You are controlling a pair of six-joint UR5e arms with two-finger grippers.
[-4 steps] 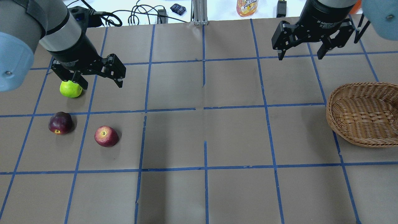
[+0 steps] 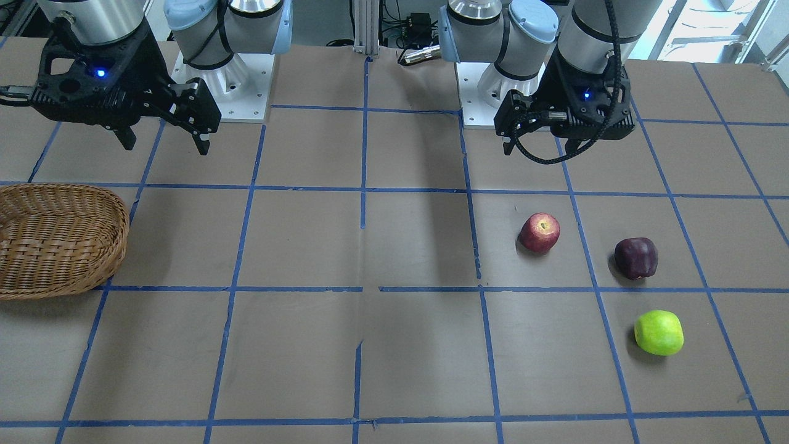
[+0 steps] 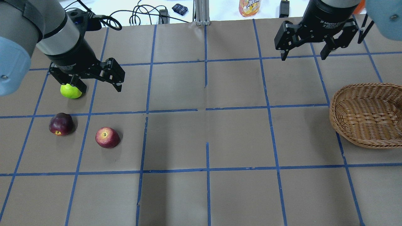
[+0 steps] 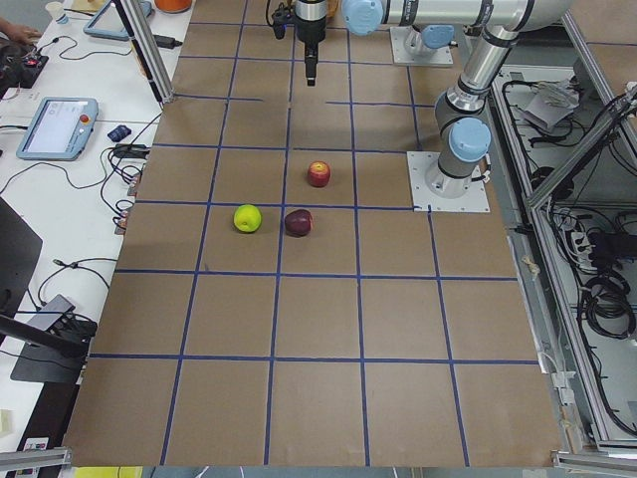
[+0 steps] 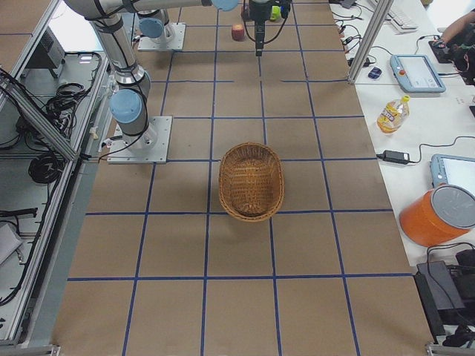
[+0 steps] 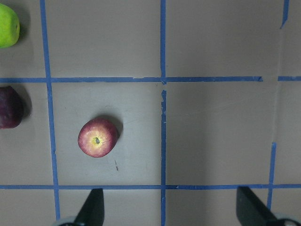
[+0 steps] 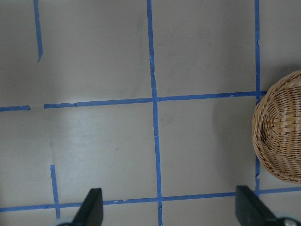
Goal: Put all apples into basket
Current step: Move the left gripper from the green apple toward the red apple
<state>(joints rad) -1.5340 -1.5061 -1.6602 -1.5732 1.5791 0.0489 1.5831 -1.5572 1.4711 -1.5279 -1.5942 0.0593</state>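
Note:
Three apples lie on the table's left part: a red one (image 3: 107, 137) (image 2: 540, 233), a dark maroon one (image 3: 61, 124) (image 2: 636, 258) and a lime green one (image 3: 70, 92) (image 2: 659, 332). My left gripper (image 3: 99, 88) hangs open and empty above them and partly covers the green apple in the overhead view. In its wrist view (image 6: 171, 209) the red apple (image 6: 98, 137) lies left of centre, beyond the fingers. The wicker basket (image 3: 367, 114) (image 2: 55, 237) is empty at the right edge. My right gripper (image 3: 303, 57) (image 2: 166, 145) is open and empty, raised behind the basket (image 7: 280, 136).
Blue tape lines divide the brown table into squares. A yellow drink bottle (image 3: 249, 7), cables (image 3: 138, 15) and a small dark object (image 3: 179, 8) lie beyond the far edge. The robot bases (image 2: 222, 74) stand at the near side.
My left gripper has shifted slightly left and now covers more of the green apple in the overhead view. The right gripper, apples and basket have not moved.

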